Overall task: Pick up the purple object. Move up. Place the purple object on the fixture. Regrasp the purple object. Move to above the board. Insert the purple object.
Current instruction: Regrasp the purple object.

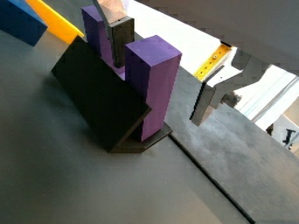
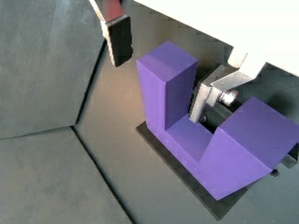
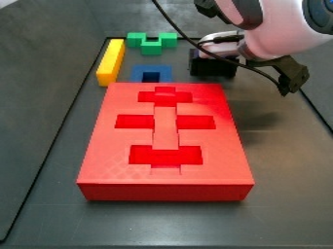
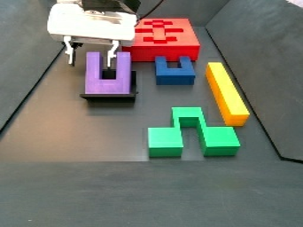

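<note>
The purple object [image 4: 108, 78] is a U-shaped block. It stands prongs up on the black fixture [image 4: 109, 96], left of the red board [image 4: 166, 34]. My gripper [image 4: 94, 58] is open and lowered over the purple object. Its fingers straddle one prong without touching it. In both wrist views that prong [image 1: 152, 79] [image 2: 163, 87] stands between a dark-padded finger [image 1: 121, 39] [image 2: 119, 42] and a silver finger [image 1: 216, 87] [image 2: 218, 93], with a gap on each side. In a side view the fixture [image 3: 212, 66] shows beyond the board [image 3: 166, 136], and the arm hides the purple object there.
A blue U-shaped block [image 4: 175, 69] lies just right of the fixture. A yellow bar [image 4: 228, 90] and a green notched block [image 4: 190, 133] lie further right and nearer. They also show in the opposite side view: blue [image 3: 151, 75], yellow [image 3: 112, 60], green [image 3: 152, 41].
</note>
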